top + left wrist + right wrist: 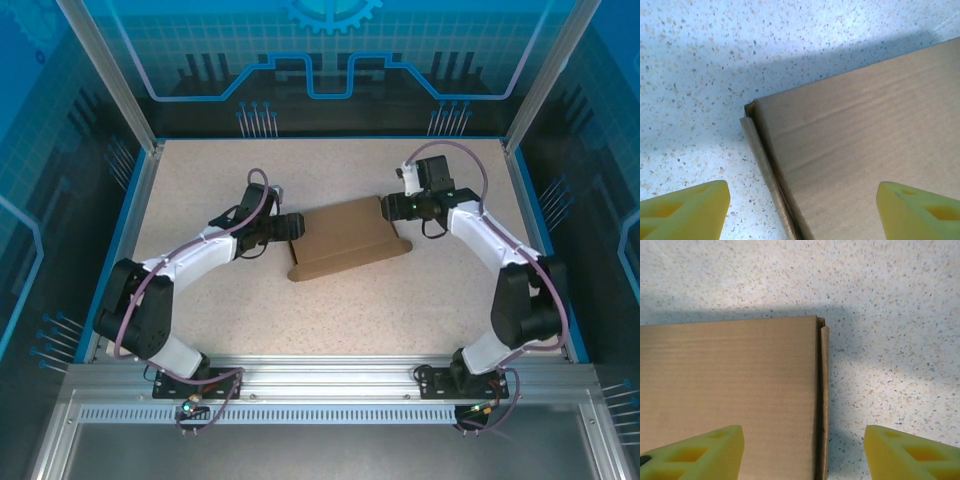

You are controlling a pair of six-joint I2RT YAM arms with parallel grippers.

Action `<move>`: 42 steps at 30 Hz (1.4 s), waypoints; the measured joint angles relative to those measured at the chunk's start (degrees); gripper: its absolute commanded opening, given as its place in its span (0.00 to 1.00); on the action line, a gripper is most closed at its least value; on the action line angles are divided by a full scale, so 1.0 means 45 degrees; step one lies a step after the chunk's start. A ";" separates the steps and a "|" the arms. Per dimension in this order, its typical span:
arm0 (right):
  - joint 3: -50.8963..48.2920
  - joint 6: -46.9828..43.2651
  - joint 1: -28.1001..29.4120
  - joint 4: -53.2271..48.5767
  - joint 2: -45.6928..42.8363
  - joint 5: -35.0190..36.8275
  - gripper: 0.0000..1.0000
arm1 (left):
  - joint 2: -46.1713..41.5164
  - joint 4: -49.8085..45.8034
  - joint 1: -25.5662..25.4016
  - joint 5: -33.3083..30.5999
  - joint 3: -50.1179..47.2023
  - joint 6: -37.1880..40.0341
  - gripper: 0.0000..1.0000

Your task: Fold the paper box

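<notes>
Paper box [345,240] (just one) on table [250,310], left hand [802,200] spread wide, right hand [805,440] part open

Both arms same build: left arm [190,262] and right arm [490,235] have white link shells and black joint housings, with a purple cable [250,215] looped along each. Black base plates [185,375]. Fingers [685,210] are pale yellow blocky wedges with triangular cut-outs. Small green LED [412,207] on the right wrist

The paper box [345,240] lies on the table [300,325] — left gripper [296,227], right gripper [384,207] flanking it.
</notes>
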 measured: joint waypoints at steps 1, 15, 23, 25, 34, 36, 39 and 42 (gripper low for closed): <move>-0.0112 -0.0044 0.0000 -0.0034 -0.0243 -0.0015 0.71 | 0.0005 -0.0005 0.0000 -0.0034 0.0000 0.0034 0.78; -0.1399 0.0617 0.1384 -0.0889 -0.1472 -0.1758 0.78 | 0.2681 -0.0291 0.0680 0.0709 0.3390 0.0971 0.81; -0.1413 0.0816 0.2438 -0.0908 -0.1205 -0.2778 0.77 | 0.5989 -0.1758 0.0733 0.2681 0.7140 0.2521 0.80; -0.1413 0.0865 0.2487 -0.0903 -0.0947 -0.2958 0.77 | 0.6581 -0.2171 0.0733 0.3128 0.7757 0.2798 0.80; -0.1253 0.0903 0.2647 -0.0860 0.0413 -0.3468 0.76 | 0.7368 -0.3871 0.0733 0.4517 0.8417 0.3721 0.79; -0.1054 0.0899 0.2608 -0.0855 0.0874 -0.3521 0.76 | 0.7368 -0.4061 0.0733 0.4697 0.8408 0.3818 0.79; -0.0869 0.0850 0.2501 -0.0850 0.1336 -0.3609 0.76 | 0.7310 -0.4022 0.0733 0.4852 0.8218 0.3910 0.79; -0.0675 0.0719 0.2283 -0.0855 0.1656 -0.3619 0.76 | 0.6955 -0.3920 0.0772 0.5134 0.7563 0.3891 0.78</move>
